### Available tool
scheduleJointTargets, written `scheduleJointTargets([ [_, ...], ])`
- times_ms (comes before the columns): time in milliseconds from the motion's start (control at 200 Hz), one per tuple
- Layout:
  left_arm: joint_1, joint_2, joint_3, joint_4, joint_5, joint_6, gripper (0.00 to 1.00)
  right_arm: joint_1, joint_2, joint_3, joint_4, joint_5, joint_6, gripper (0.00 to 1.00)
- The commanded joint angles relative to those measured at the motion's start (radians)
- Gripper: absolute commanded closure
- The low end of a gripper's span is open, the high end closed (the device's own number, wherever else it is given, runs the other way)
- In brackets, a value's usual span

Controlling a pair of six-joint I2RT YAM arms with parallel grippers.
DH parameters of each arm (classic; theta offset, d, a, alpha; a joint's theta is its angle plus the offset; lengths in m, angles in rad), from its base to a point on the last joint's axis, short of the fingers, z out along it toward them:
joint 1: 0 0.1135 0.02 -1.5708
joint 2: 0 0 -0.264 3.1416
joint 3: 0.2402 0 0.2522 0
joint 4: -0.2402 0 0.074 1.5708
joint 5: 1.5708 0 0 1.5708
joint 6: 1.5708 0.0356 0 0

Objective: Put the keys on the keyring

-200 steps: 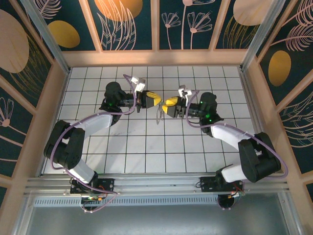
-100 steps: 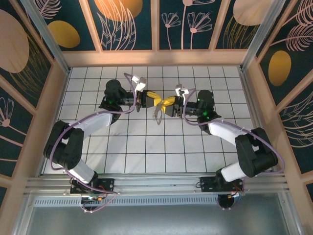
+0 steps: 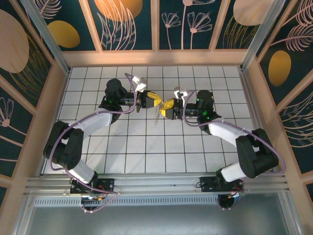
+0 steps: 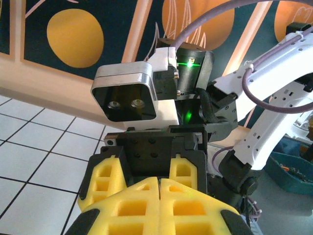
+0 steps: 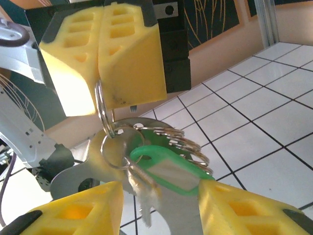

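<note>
Left gripper [image 3: 153, 99], fingers pressed together, meets right gripper [image 3: 167, 106] above the middle of the table [image 3: 146, 147] in the overhead view. The right one sits at its 4 o'clock. The keyring [image 3: 156, 116] dangles at 6 o'clock under the meeting point, off the tiles. A second ago a plain gap lay between the two yellow pairs. The right arm has since pushed in toward 9 o'clock, and the gap is gone.

From the left wrist, that gripper's yellow fingers [image 4: 190, 205] lie flush along one seam, and what they pinch is hidden from this side. At 12 o'clock the right arm's camera [image 4: 126, 97] stares back from close range.

From the right wrist, the left gripper [image 5: 100, 95] hangs in at 11 o'clock, clamped on the keyring [image 5: 100, 115], which is seen edge-on. Further rings, the silvery keys [image 5: 143, 193] and a green tag [image 5: 168, 169] trail off toward 5 o'clock. The right gripper's own fingers [image 5: 73, 210] stand wide apart at 7 and 5 o'clock, holding nothing, with the bunch between them.

The closed gap likely puts the right gripper in place to take the keys or tag while the left steadies the keyring. Whether the keys are already threaded on the pinched loop cannot be told.
</note>
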Motion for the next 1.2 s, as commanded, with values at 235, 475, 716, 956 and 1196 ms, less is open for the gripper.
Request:
scheduleJointTargets([
  [235,-0.009,-0.04,0.057,-0.081,0.077,0.082,1.0,-0.033,-0.049,0.021,-0.056,-0.034,-0.08,0.53],
  [475,-0.015,-0.037,0.073,-0.14,0.094,0.122,1.0,-0.017,-0.036,0.043,-0.054,-0.083,-0.091,0.52],
  [716,-0.018,-0.03,0.089,-0.175,0.102,0.145,1.0,0.0,-0.023,0.076,-0.095,-0.121,-0.123,0.52],
  [956,-0.019,-0.03,0.094,-0.186,0.105,0.154,1.0,0.001,-0.008,0.076,-0.095,-0.139,-0.125,0.65],
  [1196,-0.02,-0.033,0.094,-0.193,0.097,0.162,1.0,-0.001,-0.011,0.066,-0.104,-0.134,-0.124,1.0],
])
